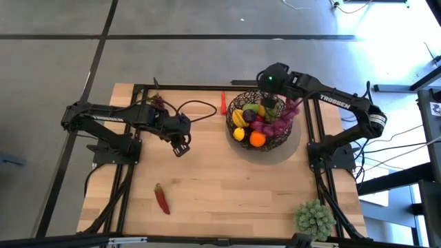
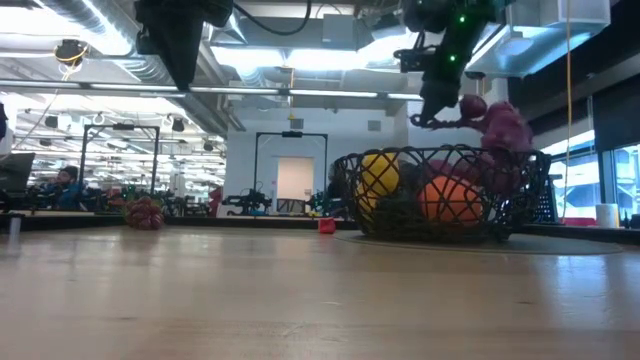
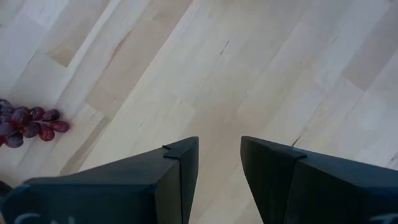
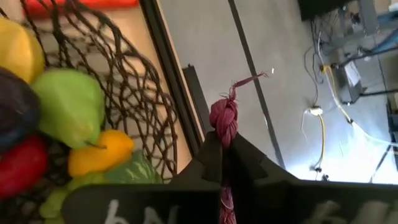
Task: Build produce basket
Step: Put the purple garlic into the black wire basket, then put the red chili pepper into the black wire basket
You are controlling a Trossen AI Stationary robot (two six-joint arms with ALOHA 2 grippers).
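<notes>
The basket (image 1: 260, 129) sits at the table's far right, heaped with fruit, and the right gripper (image 1: 275, 105) hangs over its far rim, clamped on the purple onions (image 1: 288, 114) by their stem. I'd lower them inside the rim before letting go. The left gripper (image 1: 180, 145), fingers apart and empty, waits mid-table over bare wood with ample room.

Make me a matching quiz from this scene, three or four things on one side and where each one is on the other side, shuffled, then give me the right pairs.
Things:
1. orange
2. purple onions
3. dark red chilli
4. dark grapes

Places:
A. on the bare table near its front edge, left of centre
B. pinched in the right gripper, over the basket
C. inside the basket, at its near side
D. on the table near its far edge, beside the left arm

Pairs: 1-C, 2-B, 3-A, 4-D
</notes>
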